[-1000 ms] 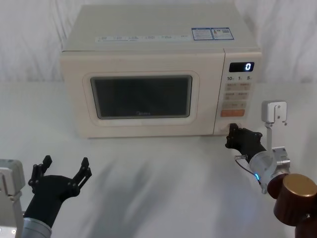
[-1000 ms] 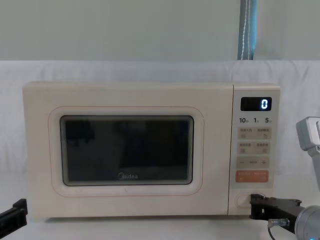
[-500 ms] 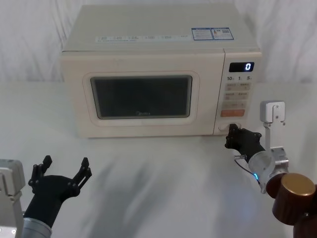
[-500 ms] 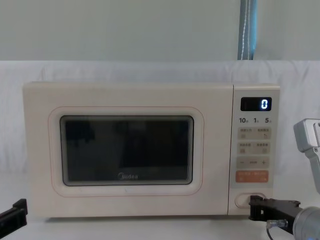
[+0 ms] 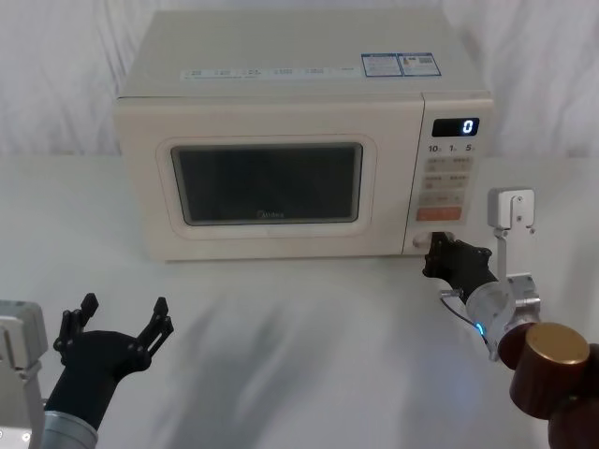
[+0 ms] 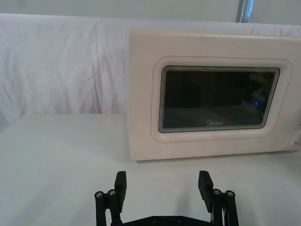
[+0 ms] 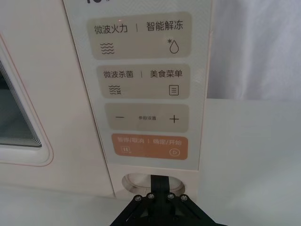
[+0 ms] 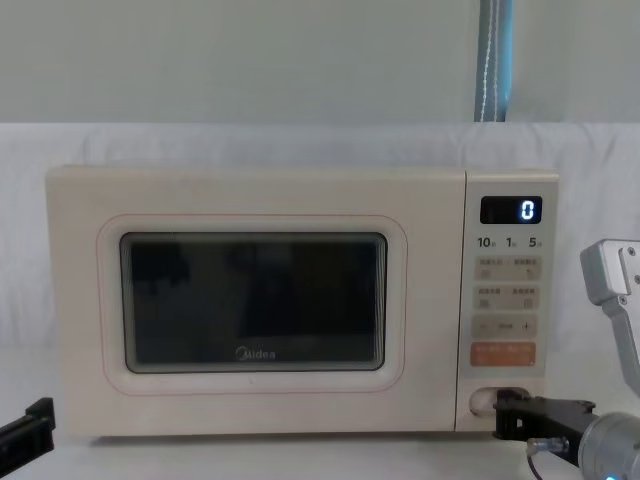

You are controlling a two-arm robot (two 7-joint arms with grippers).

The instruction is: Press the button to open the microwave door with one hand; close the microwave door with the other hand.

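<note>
While the right claw (image 5: 438,254) presses its closed tips together against the button (image 7: 141,181) at the bottom of the control panel, the microwave door (image 5: 267,183) sits flush and shut in the oven front, "Midea" readable under its dark window. Above the button, an orange key (image 7: 149,146) sits under a minus/plus bar, and the display (image 8: 512,210) reads 0. Wide bare counter (image 5: 309,346) lies before the door, where the left claw (image 5: 117,327) hovers with fingers spread.

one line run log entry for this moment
right gripper: shut, tip at wide cream pill-shaped button | large cream microwave door: closed | left gripper: open, idle, near left of table
</note>
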